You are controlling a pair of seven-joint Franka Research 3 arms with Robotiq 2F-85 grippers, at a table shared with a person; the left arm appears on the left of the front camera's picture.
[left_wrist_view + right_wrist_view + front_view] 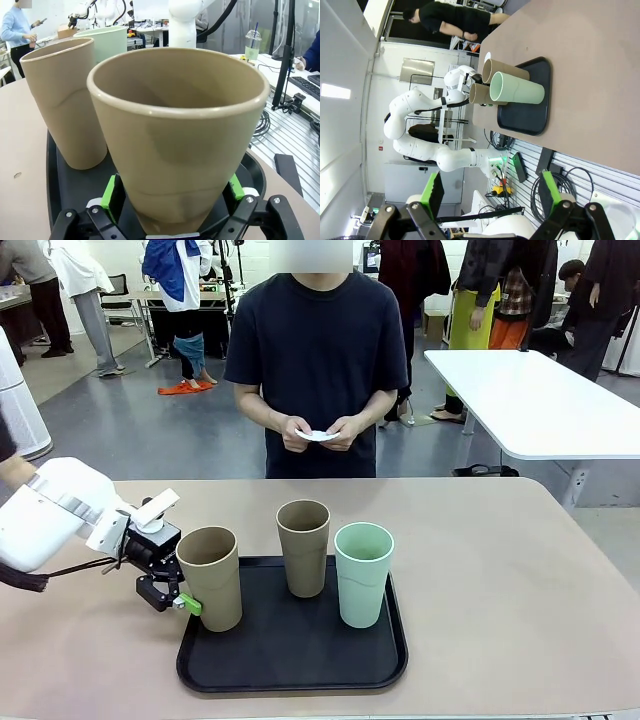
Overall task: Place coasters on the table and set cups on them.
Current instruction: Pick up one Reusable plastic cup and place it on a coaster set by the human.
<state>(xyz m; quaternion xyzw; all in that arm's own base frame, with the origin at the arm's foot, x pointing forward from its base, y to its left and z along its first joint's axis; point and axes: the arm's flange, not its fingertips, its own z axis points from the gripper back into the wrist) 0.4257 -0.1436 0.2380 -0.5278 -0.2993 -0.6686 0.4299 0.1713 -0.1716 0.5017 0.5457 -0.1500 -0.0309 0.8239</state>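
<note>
Three cups stand on the black tray point(290, 665): a tan cup point(212, 575) at the left, a second tan cup point(303, 545) behind, and a mint cup point(363, 572) at the right. My left gripper point(180, 598) is open low around the left tan cup point(180, 135), its green pads point(109, 192) on both sides near the base. The cup's base rests on the tray. Across the table, the person's hands hold the white coasters point(318, 435) at waist height. My right gripper point(490, 200) is open and holds nothing, far from the tray.
The beige table point(510, 570) has free surface to the right of the tray and in front of the person. A white table point(540, 400) stands behind at the right. The right wrist view shows my left arm point(460, 82) at the tray point(530, 115).
</note>
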